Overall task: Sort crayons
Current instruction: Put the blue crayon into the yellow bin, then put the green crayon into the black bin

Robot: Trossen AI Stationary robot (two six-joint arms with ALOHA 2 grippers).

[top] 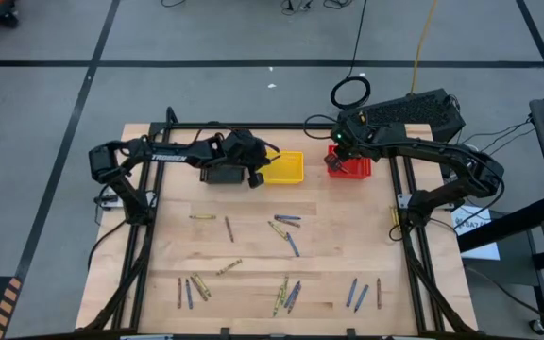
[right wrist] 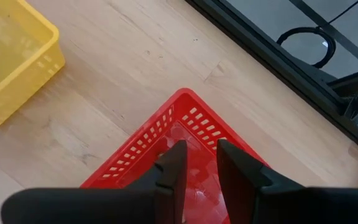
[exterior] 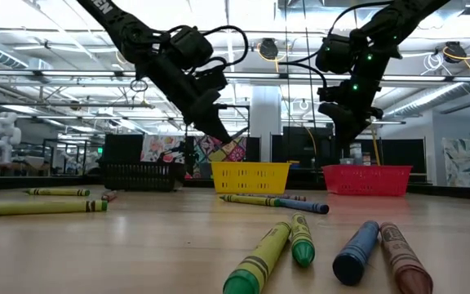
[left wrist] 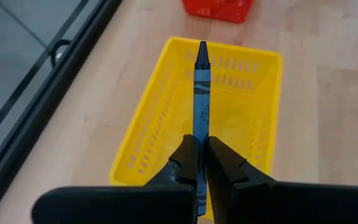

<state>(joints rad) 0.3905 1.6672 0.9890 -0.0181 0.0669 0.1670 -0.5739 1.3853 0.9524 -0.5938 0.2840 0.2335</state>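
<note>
Most crayons (top: 285, 295) lie scattered across the surface (top: 253, 255), so sorting has barely started. The left gripper (left wrist: 201, 163) pinches a blue crayon (left wrist: 201, 87) above the yellow basket (left wrist: 148, 134). The right gripper (right wrist: 196, 163) hangs parted and empty over the red basket (right wrist: 185, 115).

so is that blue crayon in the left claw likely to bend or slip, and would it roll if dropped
Probably stiff: the blue crayon juts straight out of the left claw, no sag. Its paper wrapper likely aids grip. Being round, it would likely roll on bare wood, but the yellow basket below should contain it.
</note>
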